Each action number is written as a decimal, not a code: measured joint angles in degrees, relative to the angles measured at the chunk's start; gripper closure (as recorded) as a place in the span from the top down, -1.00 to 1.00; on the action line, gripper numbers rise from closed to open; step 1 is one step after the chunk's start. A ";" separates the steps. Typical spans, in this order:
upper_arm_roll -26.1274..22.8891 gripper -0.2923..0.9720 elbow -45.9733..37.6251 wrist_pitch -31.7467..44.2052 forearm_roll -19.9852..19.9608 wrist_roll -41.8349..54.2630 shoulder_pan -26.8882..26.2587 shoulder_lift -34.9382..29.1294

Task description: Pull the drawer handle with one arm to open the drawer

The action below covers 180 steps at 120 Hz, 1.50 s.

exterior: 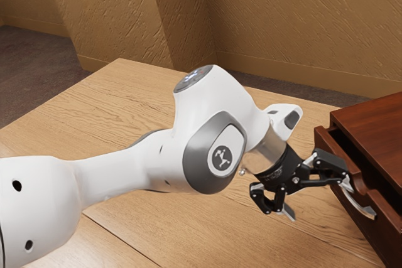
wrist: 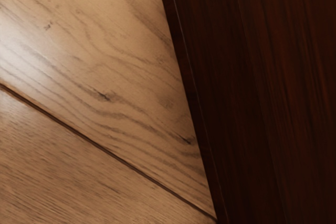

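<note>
gripper (exterior: 318, 197): wide open, holding nothing; upper finger just beside the handle (exterior: 362, 203)
drawer (exterior: 333, 145): exterior view's right, on the worktop (exterior: 125, 105), front seemingly slightly out
step: we seat a finger behind the handle, then pull straight out

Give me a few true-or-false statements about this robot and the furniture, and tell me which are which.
1. The table is pale wood. True.
2. The cabinet is white. False: it is dark reddish-brown wood.
3. The gripper is clutching a cup. False: it is open and empty, close to the silvery handle on the drawer front.
4. The arm is mostly white. True.
</note>
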 joint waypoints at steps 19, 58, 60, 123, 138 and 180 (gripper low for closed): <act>0.09 0.54 0.11 0.08 -0.72 0.27 -0.28 0.07; 9.88 0.54 -0.33 -0.47 -0.61 0.75 -10.30 -0.08; 9.91 0.54 -0.35 -0.49 -0.58 0.76 -10.33 -0.08; 28.86 0.53 -5.34 -1.17 0.79 -0.23 -29.45 -1.68; 32.43 0.53 -6.41 -1.31 0.28 0.00 -32.64 -2.41; 43.09 0.54 -10.41 -1.59 -0.09 -0.17 -43.74 -5.49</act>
